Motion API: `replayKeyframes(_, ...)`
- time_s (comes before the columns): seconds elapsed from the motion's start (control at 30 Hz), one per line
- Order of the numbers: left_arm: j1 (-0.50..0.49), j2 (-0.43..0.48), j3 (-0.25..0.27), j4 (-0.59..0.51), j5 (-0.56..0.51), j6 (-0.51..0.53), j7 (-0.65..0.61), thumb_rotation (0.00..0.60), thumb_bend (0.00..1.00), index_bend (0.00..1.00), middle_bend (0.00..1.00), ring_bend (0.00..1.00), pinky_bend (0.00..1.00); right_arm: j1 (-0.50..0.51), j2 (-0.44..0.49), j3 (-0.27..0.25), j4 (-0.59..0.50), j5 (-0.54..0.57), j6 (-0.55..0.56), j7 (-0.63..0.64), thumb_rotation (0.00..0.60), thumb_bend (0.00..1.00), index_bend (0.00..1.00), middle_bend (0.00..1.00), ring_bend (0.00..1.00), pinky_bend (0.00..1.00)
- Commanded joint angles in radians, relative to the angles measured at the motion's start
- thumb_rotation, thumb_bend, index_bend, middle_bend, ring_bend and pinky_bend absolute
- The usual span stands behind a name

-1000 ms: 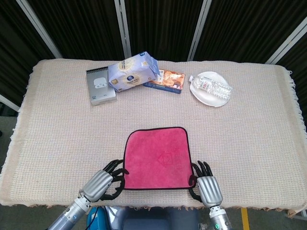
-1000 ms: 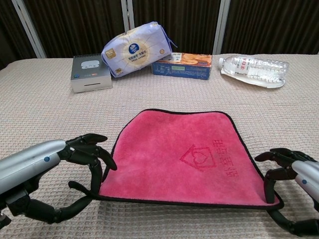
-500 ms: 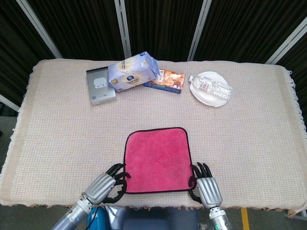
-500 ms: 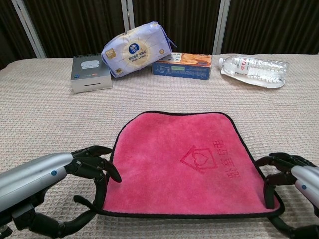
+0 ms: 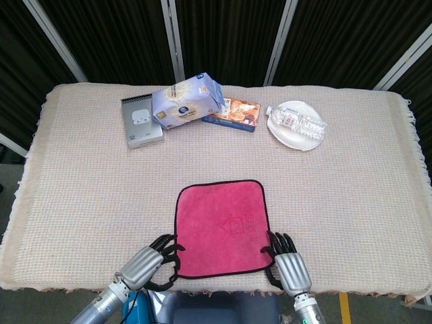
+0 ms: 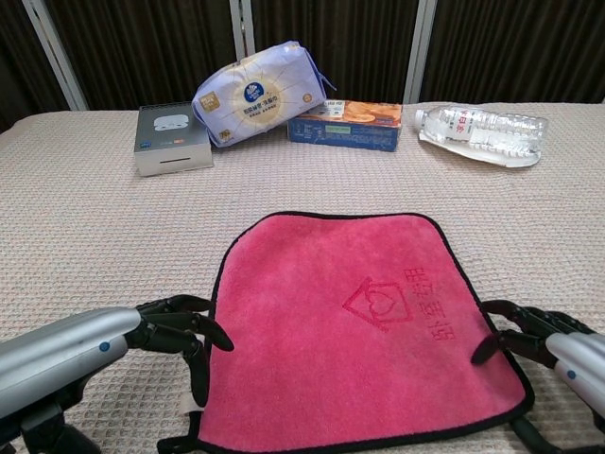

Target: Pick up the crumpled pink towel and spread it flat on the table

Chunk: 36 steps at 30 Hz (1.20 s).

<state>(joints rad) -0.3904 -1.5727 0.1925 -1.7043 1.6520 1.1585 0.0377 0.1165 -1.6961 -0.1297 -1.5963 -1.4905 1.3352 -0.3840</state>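
Pink towel (image 5: pixel 221 228) lies spread flat on the tabletop (image 5: pixel 351 189), near its front edge, its black-trimmed near corners between my two hands. My left robot hand (image 5: pixel 150 262) pinches the near left corner; my right robot hand (image 5: pixel 286 262) pinches the near right corner. At the far side sit a tissue pack (image 5: pixel 187 100), a grey box (image 5: pixel 142 121) and a water bottle (image 5: pixel 301 123) on a plate (image 5: pixel 287 135).

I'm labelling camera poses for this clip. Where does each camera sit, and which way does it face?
Head view: high above the near edge, looking steeply down on the whole table; both forearms and each robot hand show at the bottom.
Chest view: low at the near edge, looking forward across the table toward the dark curtain; both hands show in the bottom corners.
Shared: pink towel, left robot hand, right robot hand, water bottle.
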Motion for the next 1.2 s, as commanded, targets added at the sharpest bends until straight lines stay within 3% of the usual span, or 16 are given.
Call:
replayKeyframes(0.03,-0.002,0.007,0.001,-0.009,0.003,-0.003,-0.006,0.600,0.24,0.39,0.17,0.02,0.04,0.000,0.005,-0.004,-0.009,-0.003,-0.004,0.003,0.600,0.46,0.09,0.00,0.00,0.00)
replayKeyframes(0.17,-0.005,0.022,-0.004,-0.023,0.006,0.000,-0.021,0.600,0.20,0.31,0.15,0.00,0.03,-0.002,0.012,-0.005,-0.022,-0.020,0.004,0.007,0.600,0.42,0.00,0.00,0.00,0.00)
replayKeyframes(0.47,-0.020,0.097,-0.042,-0.080,-0.023,0.005,-0.063,0.600,0.15,0.19,0.10,0.00,0.03,-0.004,0.040,0.008,-0.066,-0.056,0.038,-0.004,0.600,0.41,0.00,0.00,0.00,0.00)
replayKeyframes(0.7,-0.036,0.159,-0.087,-0.105,-0.029,0.024,-0.053,0.600,0.17,0.18,0.10,0.00,0.03,-0.005,0.068,0.017,-0.107,-0.088,0.062,-0.021,0.600,0.41,0.00,0.00,0.00,0.00)
replayKeyframes(0.83,-0.057,0.192,-0.115,-0.105,-0.048,0.002,-0.011,0.600,0.27,0.17,0.10,0.00,0.03,-0.002,0.089,0.026,-0.131,-0.096,0.068,-0.029,0.600,0.41,0.00,0.00,0.00,0.00)
replayKeyframes(1.07,-0.100,0.207,-0.167,-0.083,-0.107,-0.059,0.119,0.600,0.56,0.16,0.10,0.00,0.03,0.008,0.118,0.045,-0.157,-0.096,0.061,-0.031,0.600,0.41,0.00,0.00,0.00,0.00)
replayKeyframes(1.2,-0.122,0.196,-0.188,-0.055,-0.159,-0.101,0.224,0.600,0.65,0.16,0.11,0.00,0.03,0.012,0.126,0.050,-0.155,-0.093,0.053,-0.021,0.600,0.41,0.00,0.00,0.00,0.00)
